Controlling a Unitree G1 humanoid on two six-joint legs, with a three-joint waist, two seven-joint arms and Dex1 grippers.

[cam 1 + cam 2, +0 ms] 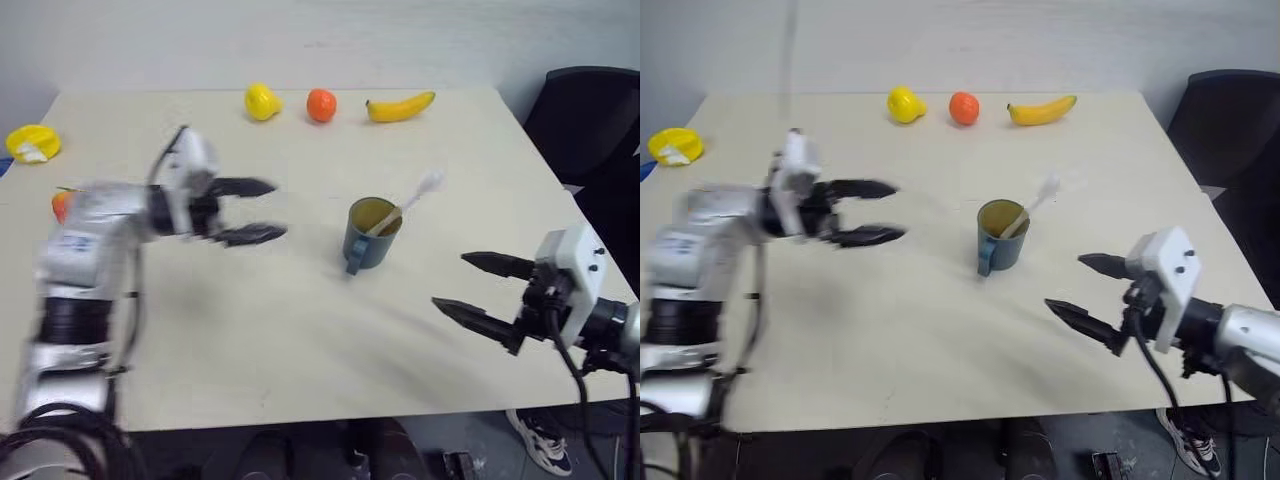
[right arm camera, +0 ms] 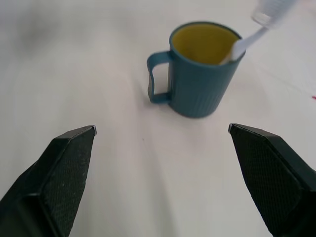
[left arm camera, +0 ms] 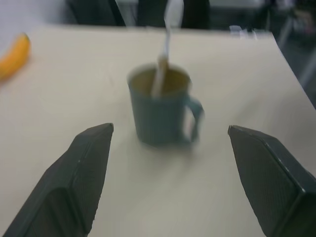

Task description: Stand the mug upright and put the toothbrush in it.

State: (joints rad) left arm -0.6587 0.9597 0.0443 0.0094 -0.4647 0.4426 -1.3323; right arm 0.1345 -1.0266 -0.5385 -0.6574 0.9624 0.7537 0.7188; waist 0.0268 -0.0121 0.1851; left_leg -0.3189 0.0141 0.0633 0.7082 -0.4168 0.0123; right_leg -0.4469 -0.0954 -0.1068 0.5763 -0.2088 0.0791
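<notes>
1. The mug (image 1: pixel 370 234) stands upright on the table (image 1: pixel 300 340), mouth up and yellowish inside showing, with its loop handle toward the near edge of the table.
2. The toothbrush (image 1: pixel 408 203) sits inside the mug: its handle end is down in the cup and its bristle head leans up and out over the far-right part of the rim. Its long axis runs slanted, low end in the mug and high end tilted away from the left gripper's side.
3. The left gripper (image 1: pixel 252 211) hangs above the table to the mug's left. Its two black fingers are spread wide and grasp nothing, and the mug lies straight out past the fingertips with clear tabletop between.
4. The right gripper (image 1: pixel 470 287) is lower and nearer the table's front edge, to the mug's right. Its fingers are also spread apart and empty, and the mug lies ahead of and between the fingertips in the right wrist view.
5. Judged from how things lie, both parts of the task look done: mug up, brush in.
6. Neither hand touches anything, and the two grippers look about equally near the mug.
7. Any coming move probably means pulling the fingers back without brushing the leaning bristle head, since a knock there could tip the brush out.
</notes>
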